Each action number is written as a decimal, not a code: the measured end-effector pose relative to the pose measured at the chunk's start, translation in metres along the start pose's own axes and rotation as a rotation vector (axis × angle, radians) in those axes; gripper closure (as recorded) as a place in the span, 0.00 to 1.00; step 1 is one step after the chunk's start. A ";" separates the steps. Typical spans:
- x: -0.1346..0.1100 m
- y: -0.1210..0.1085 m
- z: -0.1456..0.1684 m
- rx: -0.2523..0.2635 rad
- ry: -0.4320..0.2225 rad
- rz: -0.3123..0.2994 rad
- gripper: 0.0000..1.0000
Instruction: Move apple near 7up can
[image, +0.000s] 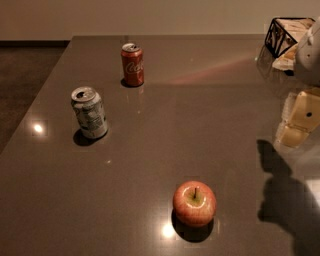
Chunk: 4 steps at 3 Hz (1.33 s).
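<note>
Resting apple, well left of gripper

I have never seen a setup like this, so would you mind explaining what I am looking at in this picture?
This is a single camera's view, looking down across a dark table. The machine is a mobile robot with one arm, and only the arm's white end shows, at the right edge. Below that is the cream-coloured gripper, over the table's right side.

A dented silver-green 7up can stands on the left, and a red cola can stands farther back. The apple sits near the front, stem up, well apart from both cans and from the gripper. A black wire basket is at the far right corner.

None of these things is in the gripper, and the apple lies untouched.
</note>
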<state>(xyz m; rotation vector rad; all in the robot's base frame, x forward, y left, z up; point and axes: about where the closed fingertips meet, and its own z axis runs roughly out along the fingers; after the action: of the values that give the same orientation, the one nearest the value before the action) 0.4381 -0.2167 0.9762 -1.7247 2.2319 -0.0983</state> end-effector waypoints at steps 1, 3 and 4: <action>0.000 0.000 0.000 0.000 0.000 0.000 0.00; -0.010 0.029 0.024 -0.055 -0.100 -0.036 0.00; -0.024 0.058 0.040 -0.118 -0.173 -0.078 0.00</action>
<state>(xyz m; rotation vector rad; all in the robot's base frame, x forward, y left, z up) 0.4007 -0.1728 0.9289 -1.8066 2.0830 0.1624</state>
